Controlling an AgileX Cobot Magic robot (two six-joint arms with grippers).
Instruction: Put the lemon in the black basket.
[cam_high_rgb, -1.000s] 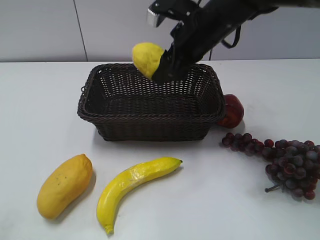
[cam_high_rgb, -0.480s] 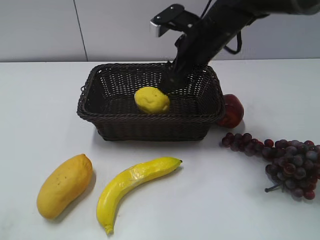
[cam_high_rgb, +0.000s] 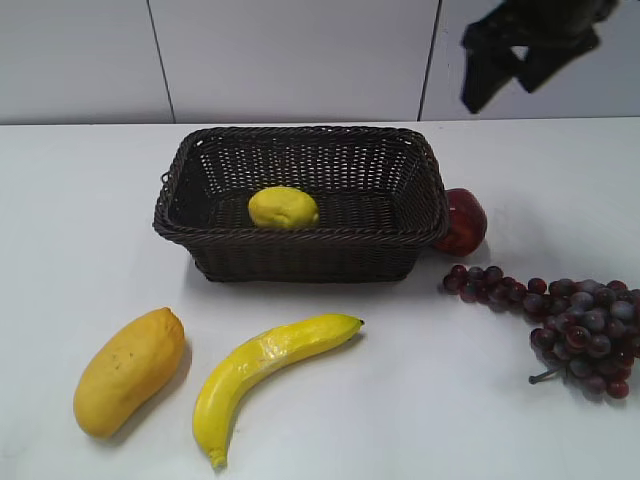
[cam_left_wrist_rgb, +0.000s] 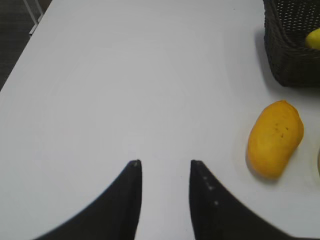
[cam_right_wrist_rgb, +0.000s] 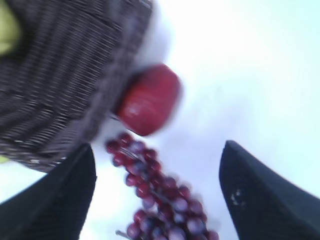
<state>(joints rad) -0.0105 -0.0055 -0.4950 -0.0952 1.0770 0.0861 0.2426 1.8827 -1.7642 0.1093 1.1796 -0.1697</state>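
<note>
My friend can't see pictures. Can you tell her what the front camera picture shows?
A yellow lemon lies inside a black basket on a white table. In front lie a mango and a banana; a red apple and purple grapes sit right, the right gripper raised above.

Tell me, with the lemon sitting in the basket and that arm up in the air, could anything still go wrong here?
Little, probably. The lemon lies inside the black basket, untouched. The right gripper, jaws wide open, hangs above the red fruit and the grapes; a low swing might knock them. The left gripper is open over bare table, with the mango close by, so a sideways move might nudge it.
</note>
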